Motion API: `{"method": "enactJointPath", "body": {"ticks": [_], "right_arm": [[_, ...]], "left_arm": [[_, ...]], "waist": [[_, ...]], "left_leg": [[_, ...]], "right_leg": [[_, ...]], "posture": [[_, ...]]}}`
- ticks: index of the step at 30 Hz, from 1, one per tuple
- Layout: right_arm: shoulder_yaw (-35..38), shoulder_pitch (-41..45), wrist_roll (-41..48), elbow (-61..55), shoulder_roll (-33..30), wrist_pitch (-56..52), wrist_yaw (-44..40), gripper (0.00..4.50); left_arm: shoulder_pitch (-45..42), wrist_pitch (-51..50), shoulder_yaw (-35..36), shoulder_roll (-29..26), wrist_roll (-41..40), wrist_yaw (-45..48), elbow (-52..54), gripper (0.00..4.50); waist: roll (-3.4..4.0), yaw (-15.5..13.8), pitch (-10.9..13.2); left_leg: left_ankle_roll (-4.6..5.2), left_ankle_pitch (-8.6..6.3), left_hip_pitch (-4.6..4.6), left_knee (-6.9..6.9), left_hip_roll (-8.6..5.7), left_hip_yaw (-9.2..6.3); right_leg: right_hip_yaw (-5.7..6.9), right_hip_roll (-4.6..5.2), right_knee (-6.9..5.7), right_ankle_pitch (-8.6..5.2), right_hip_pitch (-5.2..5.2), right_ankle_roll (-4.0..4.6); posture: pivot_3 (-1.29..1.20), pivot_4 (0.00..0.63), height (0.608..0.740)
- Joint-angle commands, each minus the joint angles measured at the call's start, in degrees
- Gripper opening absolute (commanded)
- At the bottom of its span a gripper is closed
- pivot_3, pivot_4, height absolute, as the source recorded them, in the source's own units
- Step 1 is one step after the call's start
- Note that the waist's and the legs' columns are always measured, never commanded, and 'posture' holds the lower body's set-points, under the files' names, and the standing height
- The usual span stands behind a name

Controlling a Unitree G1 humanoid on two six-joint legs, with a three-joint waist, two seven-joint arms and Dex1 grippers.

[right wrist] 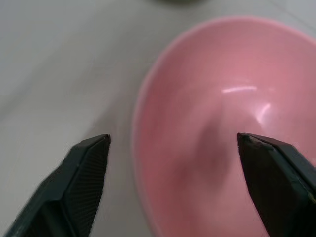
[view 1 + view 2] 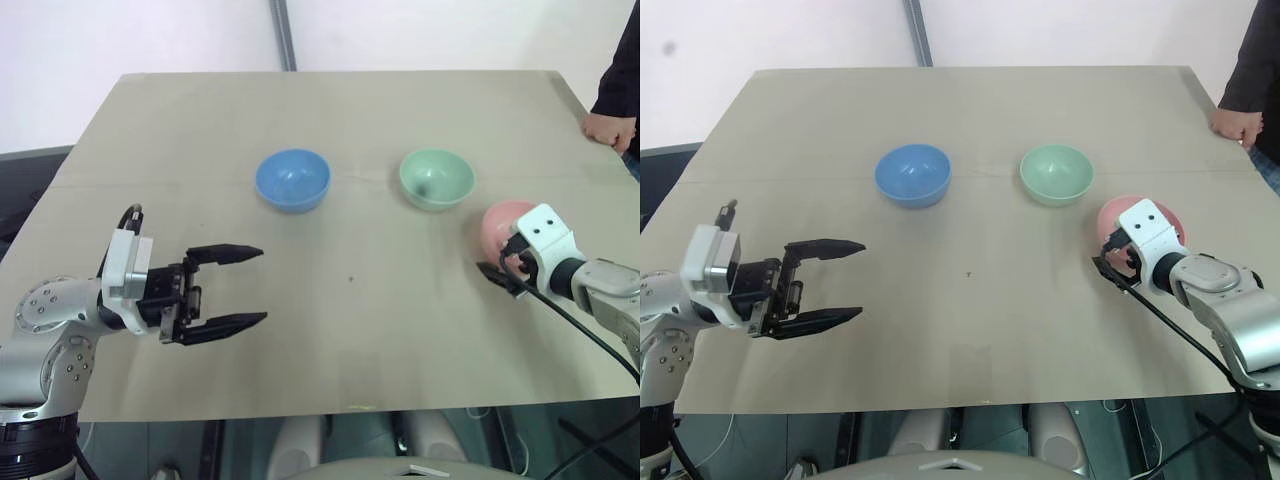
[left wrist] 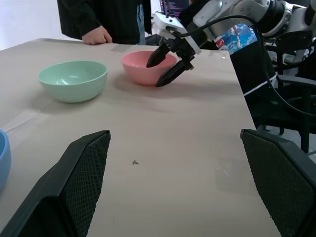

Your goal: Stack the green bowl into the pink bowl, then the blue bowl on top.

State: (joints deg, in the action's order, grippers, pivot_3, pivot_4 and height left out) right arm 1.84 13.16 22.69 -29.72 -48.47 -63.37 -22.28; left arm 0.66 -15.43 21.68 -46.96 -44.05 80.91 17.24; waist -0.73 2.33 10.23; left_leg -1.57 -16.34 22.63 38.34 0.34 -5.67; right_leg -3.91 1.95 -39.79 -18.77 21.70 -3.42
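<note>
A tan table [image 2: 350, 330] seen from above the robot's arms serves as the landmark here.

Nearest, over the table's near left part, the left gripper [image 2: 245, 287] hangs above the surface with its two black fingers spread wide apart and nothing between them. It lies roughly level and points across the table toward the robot's right side.

Over the table's near right part, the right gripper [image 3: 167, 68] tilts downward at the pink bowl [image 2: 1160, 215]. Its fingers are apart and straddle the bowl's near rim, one finger over the inside of the bowl and the other outside the wall; they have not closed on it. The pink bowl sits upright on the table close to the right edge, and it is empty.

Farther back, about midway along the table's depth, the green bowl [image 2: 436, 178] stands upright on the surface, right of the table's centre and just beyond and left of the pink bowl, apart from it. Its inner wall is clean.

The blue bowl [image 2: 292, 179] stands upright at about the same depth, left of the table's centre and well apart from the green bowl. It is empty.

At the table's far right corner, a person's hand [image 2: 609, 129] rests on the edge, with a dark sleeve above it.
</note>
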Motion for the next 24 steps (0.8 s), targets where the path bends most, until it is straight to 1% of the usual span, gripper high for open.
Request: {"method": "enactJointPath", "body": {"ticks": [1,2,3,4,6,8,10,11,15,18,21,24], "right_arm": [[0.0,1.2,-0.3,0.1,-0.3,-0.8,-1.3,2.73],[-0.3,1.3,-0.4,0.2,-0.5,-0.3,-1.9,2.16],[-0.7,1.3,-0.6,0.2,-0.8,0.5,-2.5,1.72],[-1.2,1.3,-1.1,0.0,-1.1,1.8,-3.1,1.10],[-2.2,0.9,-2.5,-0.5,-1.6,7.0,-5.1,0.08],[-3.4,-0.2,-4.3,-1.6,-2.2,15.7,-8.7,0.03],[-3.2,-2.0,0.0,-4.4,0.1,24.9,-16.9,0.03],[-4.3,-2.6,0.6,-6.9,0.2,27.0,-19.0,0.03],[-8.7,-2.7,0.9,-11.7,0.9,29.3,-22.9,0.03],[-12.8,-1.0,0.7,-11.7,4.0,30.8,-23.7,0.03],[-18.2,3.5,-2.0,-7.4,8.2,31.6,-24.2,0.03],[-23.0,8.7,-5.7,-1.2,11.4,33.9,-25.9,0.03]], "left_arm": [[0.5,0.9,0.6,-0.3,-0.4,0.1,2.0,4.50],[0.7,1.1,0.6,-0.4,-0.2,0.4,1.8,4.50],[0.8,1.3,0.6,-0.4,-0.1,0.6,1.7,4.50],[0.9,1.5,0.6,-0.4,0.1,0.6,1.5,4.50],[1.1,1.9,0.6,-0.4,0.4,0.7,0.9,4.50],[1.5,2.5,0.8,-0.2,0.7,0.9,0.1,4.50],[2.3,3.7,1.2,-0.1,1.5,1.6,-1.5,4.50],[2.9,4.2,1.7,0.0,1.9,1.8,-2.6,4.50],[5.2,6.7,3.0,-0.4,3.4,3.4,-6.5,4.50],[6.8,8.9,4.1,-0.9,4.6,4.7,-9.4,4.50],[8.5,10.2,4.4,-1.1,6.1,4.7,-10.5,4.50],[10.4,9.9,5.1,-0.8,5.6,3.9,-8.4,4.50]], "waist": [[0.00,0.0,0.0],[0.00,0.0,0.0],[0.01,0.0,0.0],[0.00,0.0,0.0],[0.00,0.1,0.0],[-0.03,0.0,0.0],[0.01,0.1,0.0],[0.01,0.1,0.0],[0.07,0.2,0.0],[0.00,0.1,0.0],[0.01,0.1,0.0],[-0.01,0.2,0.0]], "left_leg": [[0.00,0.00,0.00,0.00,0.00,0.00],[0.00,0.00,0.00,0.00,0.00,0.00],[0.00,0.00,0.00,0.00,0.00,0.00],[0.00,0.00,0.00,0.00,0.00,0.00],[0.00,0.00,-0.01,0.02,0.00,0.01],[0.00,0.00,-0.03,0.02,0.00,0.01],[0.00,0.00,-0.02,0.01,0.00,0.04],[0.00,0.00,-0.01,0.00,0.00,0.06],[0.00,0.00,0.00,0.02,0.05,-0.01],[0.00,0.00,-0.02,0.08,0.04,-0.04],[-0.01,0.00,-0.06,0.09,0.04,-0.09],[-0.01,0.01,-0.10,0.08,0.03,-0.07]], "right_leg": [[0.00,0.00,0.00,0.00,0.00,0.00],[0.00,0.00,0.00,0.00,0.00,0.00],[0.00,0.00,0.00,0.00,0.00,0.00],[0.00,0.00,-0.01,0.00,0.01,0.00],[0.00,-0.01,-0.02,0.00,0.01,0.00],[0.04,-0.02,-0.01,0.00,-0.02,0.00],[0.06,-0.02,-0.01,0.00,-0.01,0.00],[0.07,-0.04,0.00,0.00,0.00,0.00],[0.05,-0.04,-0.01,0.00,0.02,0.00],[0.08,-0.02,-0.04,0.00,-0.03,0.00],[0.11,-0.02,-0.08,0.00,-0.04,0.00],[0.08,-0.03,-0.10,0.00,-0.03,0.00]], "posture": [[0.00,0.150,0.740],[0.00,0.150,0.740],[0.00,0.150,0.740],[0.00,0.150,0.740],[0.00,0.150,0.740],[0.00,0.150,0.740],[0.00,0.150,0.740],[0.00,0.150,0.740],[0.00,0.150,0.740],[0.00,0.150,0.740],[0.00,0.150,0.740],[0.00,0.150,0.740]]}}
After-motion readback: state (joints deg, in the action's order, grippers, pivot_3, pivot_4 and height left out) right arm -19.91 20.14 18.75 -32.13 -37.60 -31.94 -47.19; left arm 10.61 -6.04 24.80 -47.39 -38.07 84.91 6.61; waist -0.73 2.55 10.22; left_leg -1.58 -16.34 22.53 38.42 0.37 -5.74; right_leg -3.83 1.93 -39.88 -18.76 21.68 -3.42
